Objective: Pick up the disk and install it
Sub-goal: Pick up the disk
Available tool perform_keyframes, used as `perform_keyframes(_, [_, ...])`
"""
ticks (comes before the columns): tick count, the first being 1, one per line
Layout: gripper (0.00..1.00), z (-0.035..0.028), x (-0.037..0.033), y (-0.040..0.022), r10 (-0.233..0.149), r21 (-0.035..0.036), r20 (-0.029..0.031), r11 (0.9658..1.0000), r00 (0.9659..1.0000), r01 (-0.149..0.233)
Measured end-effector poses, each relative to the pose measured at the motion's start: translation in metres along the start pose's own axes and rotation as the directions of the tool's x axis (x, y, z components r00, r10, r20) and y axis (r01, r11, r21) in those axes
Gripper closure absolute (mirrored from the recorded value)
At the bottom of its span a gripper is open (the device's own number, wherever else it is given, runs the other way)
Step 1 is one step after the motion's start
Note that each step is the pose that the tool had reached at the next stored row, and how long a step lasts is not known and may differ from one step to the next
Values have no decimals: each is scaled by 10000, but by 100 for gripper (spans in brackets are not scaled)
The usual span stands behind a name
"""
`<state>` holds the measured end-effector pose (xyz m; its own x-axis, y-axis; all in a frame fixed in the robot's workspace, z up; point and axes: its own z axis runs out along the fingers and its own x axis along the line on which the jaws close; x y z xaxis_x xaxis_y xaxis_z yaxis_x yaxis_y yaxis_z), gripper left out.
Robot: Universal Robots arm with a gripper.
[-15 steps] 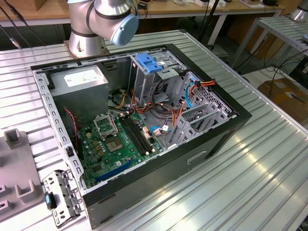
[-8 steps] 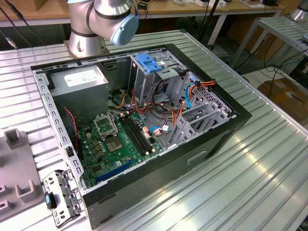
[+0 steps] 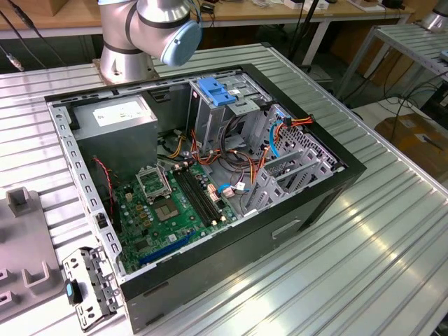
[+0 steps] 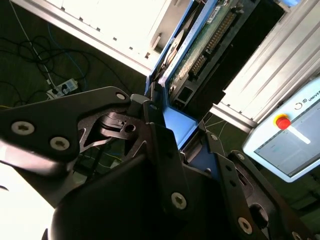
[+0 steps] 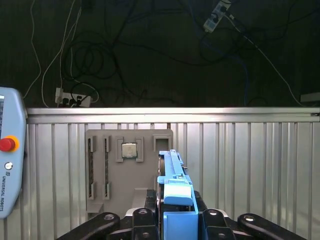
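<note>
Gripper (image 5: 177, 219): jaws clamped on the disk, squeezing it across its thin side, near one end.
Disk (image 5: 172, 175): held on edge in the air, clear of the table (image 5: 250, 165). In the first wrist view its blue rail (image 5: 177, 192) faces the camera. In the second wrist view the green board (image 4: 200, 47) and connector row reach out past the fingers (image 4: 155, 122).
Backdrop: in the first wrist view a grey fixture (image 5: 100, 165) lies on the table beyond the disk, with a chip (image 5: 129, 150) seated in it. A pendant (image 5: 7, 165) sits at the table's edge.
Case (image 3: 336, 183): lies open on the table in the exterior view. The cage (image 3: 231, 115) stands inside, a pale-blue latch plate (image 3: 213, 91) on top of it.
Progress: pick-up looks done; the disk is not yet in the case.
Handling: probably stiff and dense for its size, with no give in the body. The plastic rail likely flexes a little and is smooth, so it may slip under a light squeeze. The bare board and connector look fragile; keep pressure off them.
Hold: the flat faces or the rail sides seem safest. With so much disk overhanging the grip, a knock could pivot it.
</note>
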<state>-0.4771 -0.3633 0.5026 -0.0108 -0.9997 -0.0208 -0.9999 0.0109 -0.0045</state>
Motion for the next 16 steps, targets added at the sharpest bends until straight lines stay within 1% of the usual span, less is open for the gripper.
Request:
perform_keyframes(7, [63, 1, -1, -72, 1, 1, 0, 10000, 10000, -1])
perform_keyframes(10, [63, 1, -1, -117, 0, 1, 0, 10000, 10000, 0])
perform_keyframes(13, [63, 1, -1, -146, 0, 1, 1, 10000, 10000, 0])
perform_keyframes(16, [63, 2, -1, -151, 1, 1, 0, 10000, 10000, -1])
